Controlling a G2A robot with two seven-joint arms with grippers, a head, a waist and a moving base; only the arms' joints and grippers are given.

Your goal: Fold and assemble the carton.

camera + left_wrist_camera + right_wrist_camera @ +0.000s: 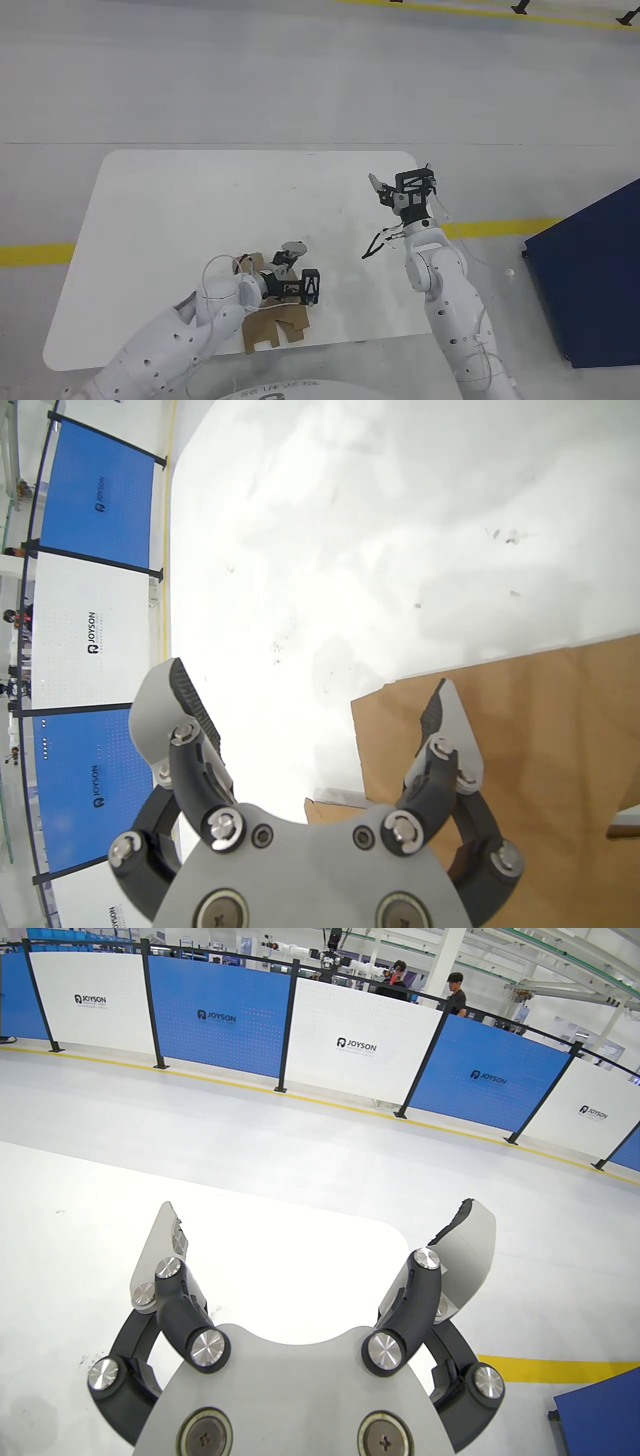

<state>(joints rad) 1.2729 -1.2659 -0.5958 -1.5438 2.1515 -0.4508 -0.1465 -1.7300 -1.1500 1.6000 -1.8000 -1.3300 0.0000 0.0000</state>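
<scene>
The carton (272, 326) is a flat brown cardboard blank lying at the table's front edge, partly under my left arm. My left gripper (302, 268) hovers just above its far end, open and holding nothing. In the left wrist view one finger (450, 720) of the left gripper (307, 675) hangs over a corner of the carton (550, 725), the other over bare table. My right gripper (400, 186) stays near the table's right edge, well away from the carton. Seen from its own wrist, the right gripper (317, 1205) is open and empty, facing the table's far rounded corner.
The white table (200, 220) has rounded corners and bare room across its left and middle. A dark blue panel (600, 270) stands on the floor to the right of the table. A yellow floor line (500, 228) passes beneath the table.
</scene>
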